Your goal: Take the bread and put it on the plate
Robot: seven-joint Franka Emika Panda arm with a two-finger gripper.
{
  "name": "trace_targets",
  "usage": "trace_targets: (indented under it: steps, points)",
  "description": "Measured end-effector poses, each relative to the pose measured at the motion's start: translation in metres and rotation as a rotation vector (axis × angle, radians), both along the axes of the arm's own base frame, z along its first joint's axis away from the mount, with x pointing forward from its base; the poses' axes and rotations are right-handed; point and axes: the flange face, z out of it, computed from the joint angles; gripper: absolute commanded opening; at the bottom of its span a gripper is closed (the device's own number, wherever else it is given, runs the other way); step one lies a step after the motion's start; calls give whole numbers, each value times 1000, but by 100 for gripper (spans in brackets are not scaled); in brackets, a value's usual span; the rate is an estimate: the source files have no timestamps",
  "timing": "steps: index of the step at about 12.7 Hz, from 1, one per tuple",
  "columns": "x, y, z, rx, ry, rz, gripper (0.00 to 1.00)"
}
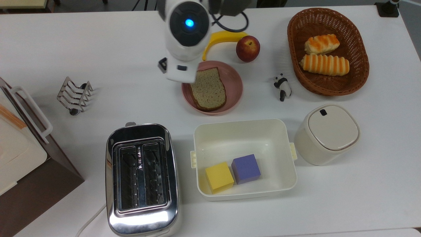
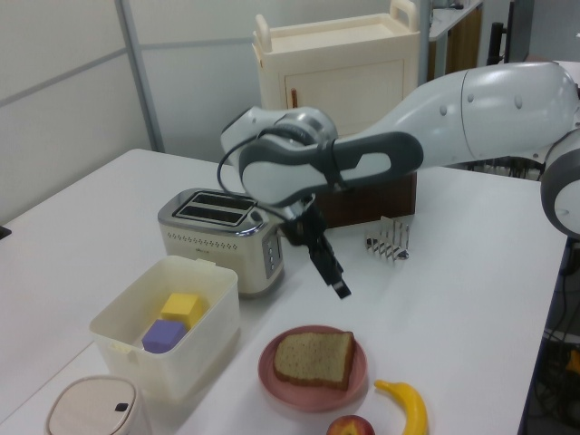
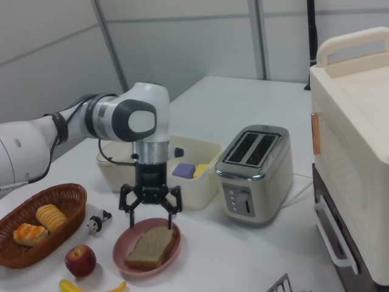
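White tabletop: flat brown bread slice lying on round pink plate; black two-finger gripper above, spread apart, empty.

White worktop. Resting directly on it: pink plate, banana, apple, wicker basket, panda figure, lidded cream canister, white tub, chrome toaster, wire toast rack, brown-and-cream cabinet at the top view's left edge.
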Motion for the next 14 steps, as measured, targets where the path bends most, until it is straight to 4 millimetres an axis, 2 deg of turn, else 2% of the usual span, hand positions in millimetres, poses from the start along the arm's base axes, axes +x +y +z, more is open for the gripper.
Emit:
trace_targets:
  steps: [1,3,6,9,11,12,14]
  points:
    - [6,-14,10,-21,-43,-18,100]
    - [20,-30,30,-113,-174,-101,100]
    - [25,-37,63,-165,-316,-255,100]
    - [14,-47,108,-198,-409,-431,100]
    - [0,-58,145,-172,-466,-550,100]
    - [-3,-62,153,-132,-468,-588,100]
    - [-12,-84,169,-63,-473,-662,100]
